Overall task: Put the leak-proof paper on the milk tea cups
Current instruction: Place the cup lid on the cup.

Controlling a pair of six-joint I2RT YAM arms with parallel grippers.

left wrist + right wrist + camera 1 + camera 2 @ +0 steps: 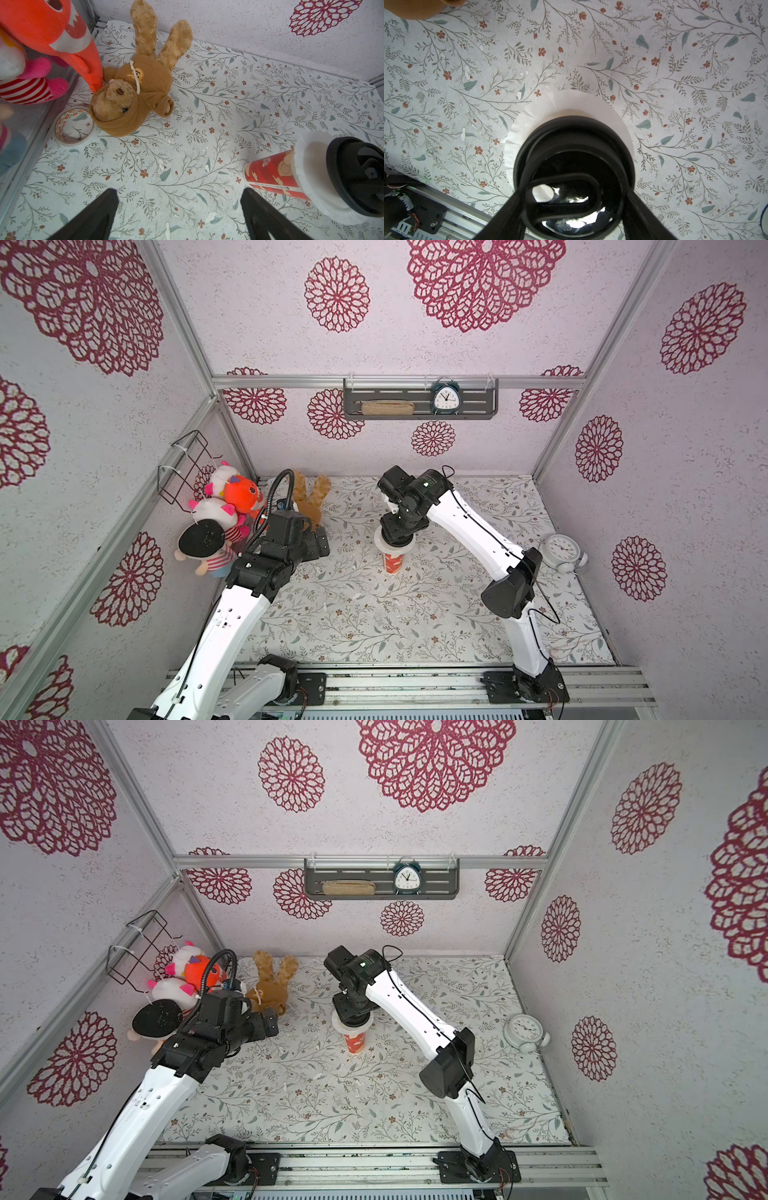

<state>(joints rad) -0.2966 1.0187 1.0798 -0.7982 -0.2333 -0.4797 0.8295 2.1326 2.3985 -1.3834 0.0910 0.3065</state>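
The milk tea cup [392,563] [355,1043] [272,174] stands upright mid-table, red below and white above. The round white leak-proof paper [379,542] [337,1024] [307,145] [571,104] lies over its mouth, with its edge bent down around the rim. A black plastic lid [353,176] [571,135] sits on top of the paper, and my right gripper [574,176] [400,531] is shut on the lid's sides from above. The cup's inside is hidden. My left gripper [179,191] [318,545] [270,1025] hovers open and empty to the cup's left.
A brown bunny plush [133,99] [309,502] and a tape roll [73,126] lie at the back left. Other plush toys [224,510] are piled by the left wall under a wire basket [183,464]. A white alarm clock [561,551] stands at the right. A shelf [419,404] hangs on the back wall.
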